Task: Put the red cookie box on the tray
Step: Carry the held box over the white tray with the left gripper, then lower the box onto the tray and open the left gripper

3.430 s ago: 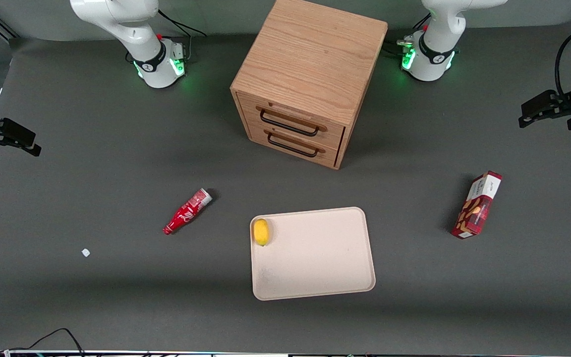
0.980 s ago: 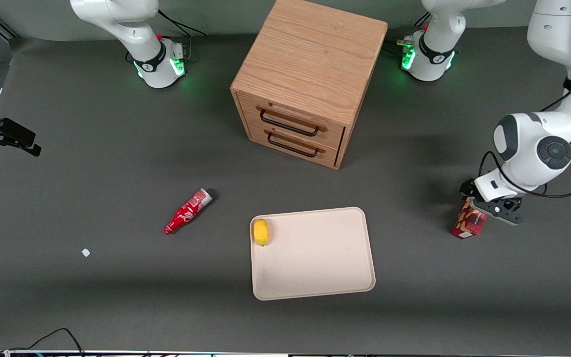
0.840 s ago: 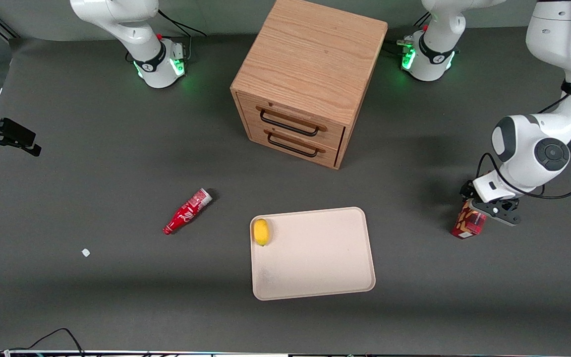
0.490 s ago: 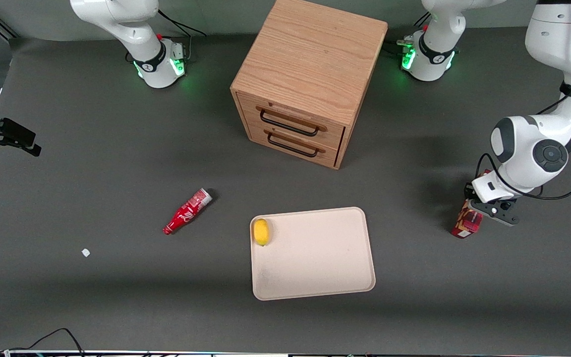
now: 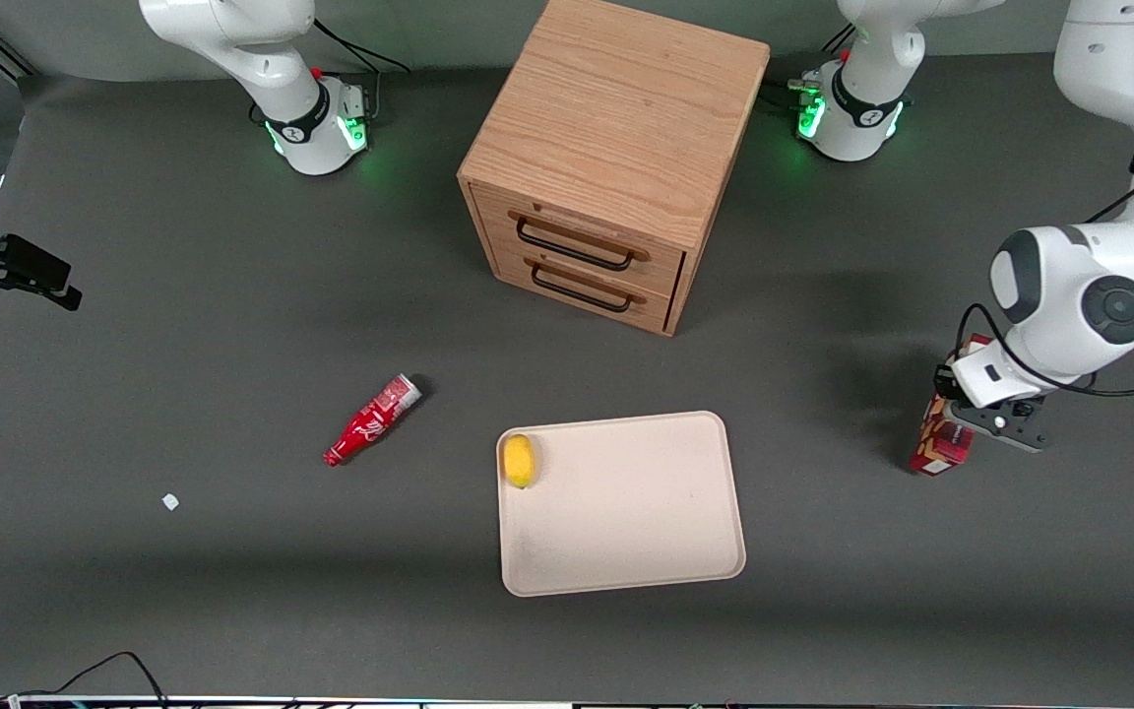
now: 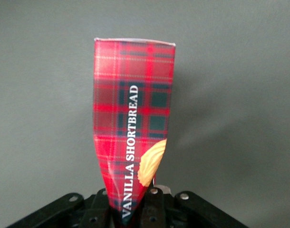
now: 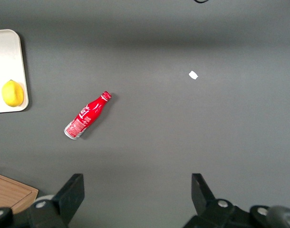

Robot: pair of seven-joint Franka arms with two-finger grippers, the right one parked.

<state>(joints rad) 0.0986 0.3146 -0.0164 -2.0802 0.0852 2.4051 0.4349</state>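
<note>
Red tartan box (image 5: 942, 448) is clamped in the gripper (image 5: 982, 412) at the working arm's end of the table, well apart from the tray (image 5: 626, 512). Since half a second ago, gripper and box have shifted slightly away from the tray. Lemon (image 5: 519, 460), bottle (image 5: 371, 420) and cabinet (image 5: 606, 158) are unchanged.

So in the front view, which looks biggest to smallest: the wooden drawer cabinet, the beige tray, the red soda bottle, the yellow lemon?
1. Wooden drawer cabinet
2. Cream-beige flat tray
3. Red soda bottle
4. Yellow lemon

The gripper holds the part-hidden red cookie box, so it is unranked.
</note>
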